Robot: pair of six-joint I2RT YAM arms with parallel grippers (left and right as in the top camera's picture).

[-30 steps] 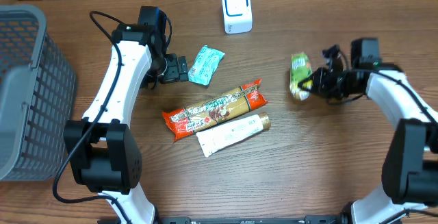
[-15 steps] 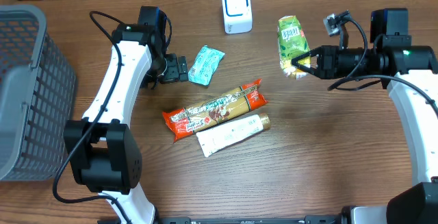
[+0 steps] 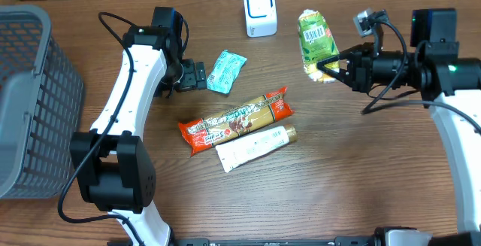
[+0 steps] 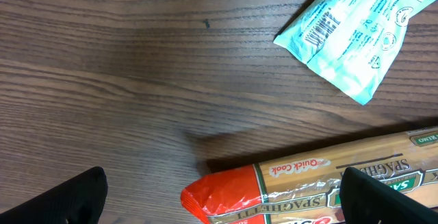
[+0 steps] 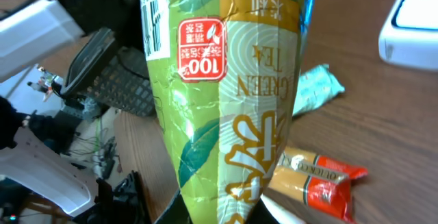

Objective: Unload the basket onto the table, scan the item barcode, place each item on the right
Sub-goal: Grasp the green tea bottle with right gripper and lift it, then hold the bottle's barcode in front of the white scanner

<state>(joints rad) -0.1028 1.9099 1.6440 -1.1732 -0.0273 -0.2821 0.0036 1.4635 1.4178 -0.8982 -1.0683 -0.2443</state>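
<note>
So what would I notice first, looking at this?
Probably the glossy green tea packet, pinched at one end by the right gripper near the small white box-shaped scanner at the back. Next, the long orange spaghetti pack lying in the middle, with a grey mesh basket far left.

Green tea packet (image 5: 226, 101): lime green with darker leaf shapes, pale yellow characters, a red badge with white print, and a white barcode patch with black bars. Scanner (image 3: 260, 10): white, blue-outlined face. Sachet (image 3: 225, 71): pale teal, blue print. Spaghetti pack (image 3: 237, 119): orange-red ends, tan middle, bit of green label. Tube (image 3: 254, 147): white, gold cap. Basket (image 3: 30, 103): grey grid mesh. Table (image 3: 338, 186): dark brown wood grain.
</note>
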